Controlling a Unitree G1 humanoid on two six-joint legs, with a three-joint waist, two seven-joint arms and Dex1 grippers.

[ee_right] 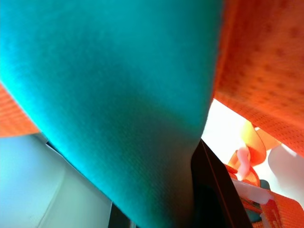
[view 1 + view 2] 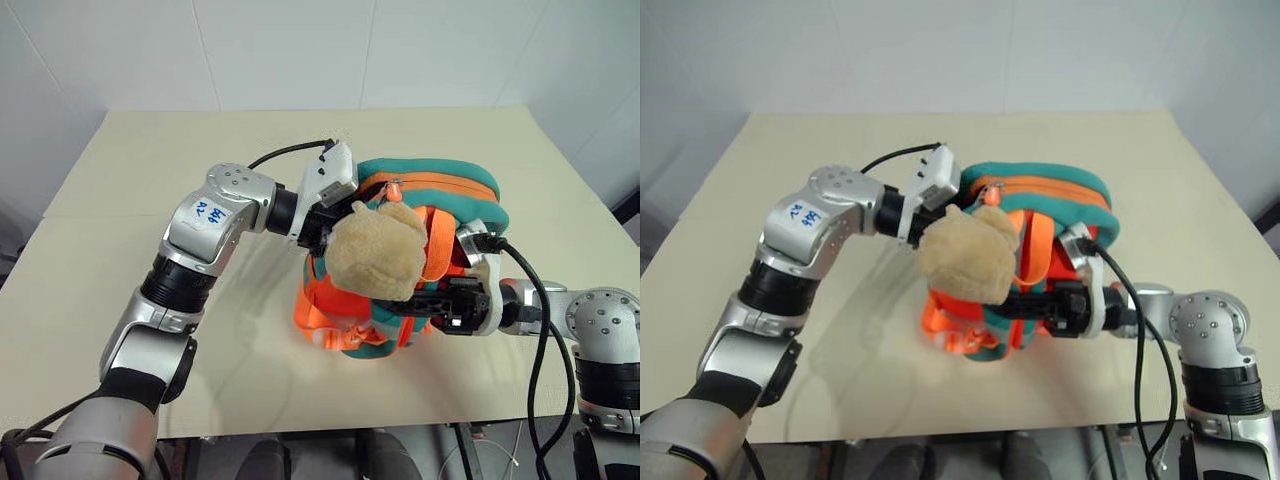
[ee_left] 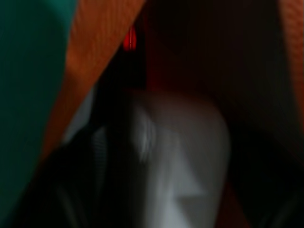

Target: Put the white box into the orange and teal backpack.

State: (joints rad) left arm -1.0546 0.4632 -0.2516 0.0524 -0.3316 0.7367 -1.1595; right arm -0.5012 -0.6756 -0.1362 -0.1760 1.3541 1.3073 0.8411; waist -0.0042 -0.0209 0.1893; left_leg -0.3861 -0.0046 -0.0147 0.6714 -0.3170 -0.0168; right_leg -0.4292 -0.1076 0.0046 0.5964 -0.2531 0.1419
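1. We see the backpack (image 2: pixel 440 205) standing on the beige table (image 2: pixel 130 180), orange with teal trim, its tan bear (image 2: pixel 375 255) hanging on the near side.
2. Our left gripper (image 2: pixel 335 215) reaches into the top of the backpack behind the bear; its fingers stand well apart.
3. In the left wrist view a pale, blurred shape lies inside the dark orange interior; it looks like the white box (image 3: pixel 185 156), in the backpack.
4. Our right gripper (image 2: pixel 415 303) has its fingers pressed together on the backpack's lower teal edge, under the bear; teal padding (image 1: pixel 118 104) fills its wrist view.
5. A white sticker (image 2: pixel 212 212) on the left forearm carries blue handwriting that we cannot read.
6. No brand or lettering is legible on the backpack or box.
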